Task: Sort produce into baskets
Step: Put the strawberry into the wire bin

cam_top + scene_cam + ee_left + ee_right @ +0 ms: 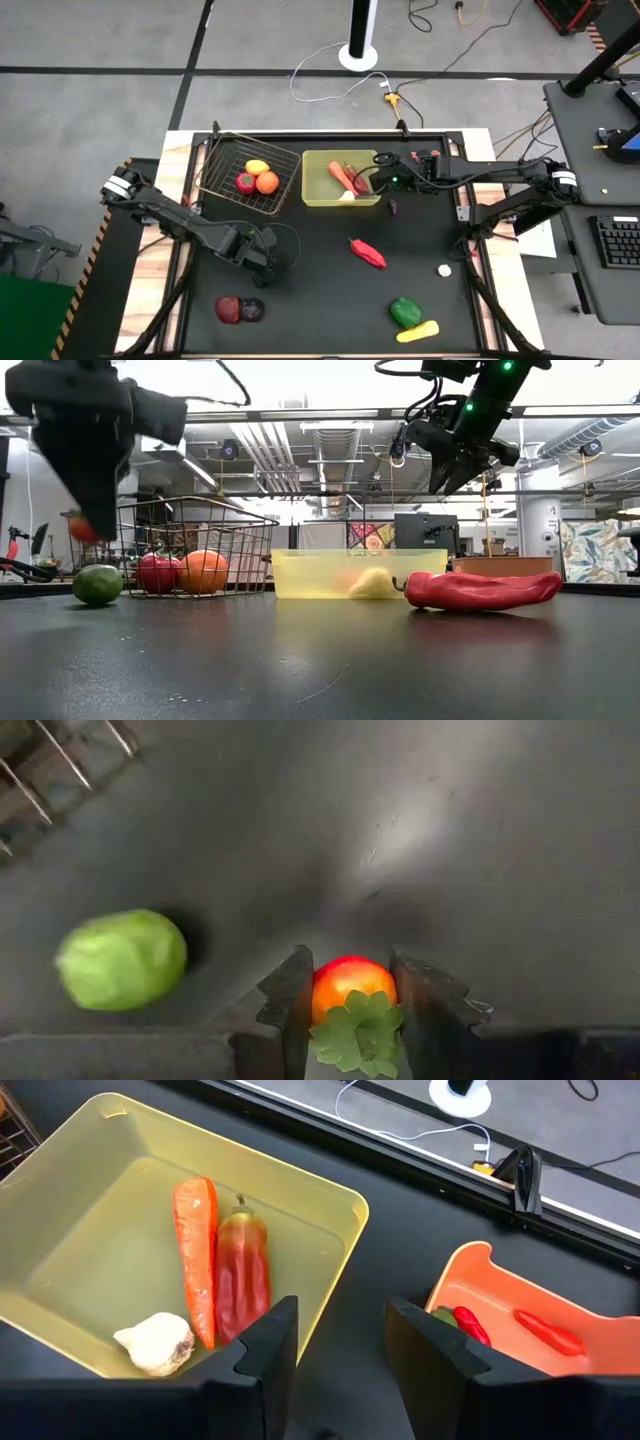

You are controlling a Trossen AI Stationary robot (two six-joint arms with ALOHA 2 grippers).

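**Tomato in the left gripper, wire basket close by**

The tomato (345,988) sits clamped between the left gripper (348,1010) fingers, lifted off the black table (320,300) — the wire basket (283,160) lies just beyond, far nearer this arm than the other. A lime (121,959) rests beside it. The right gripper (340,1342) hovers, jaws apart and apparently empty, between yellow tray (320,1205) and salmon bin (470,1275); open workshop behind.

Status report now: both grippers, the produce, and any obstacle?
Left gripper shut on tomato, above table beside lime. Right gripper open, empty, over yellow tray edge. Nothing blocks the wire basket.
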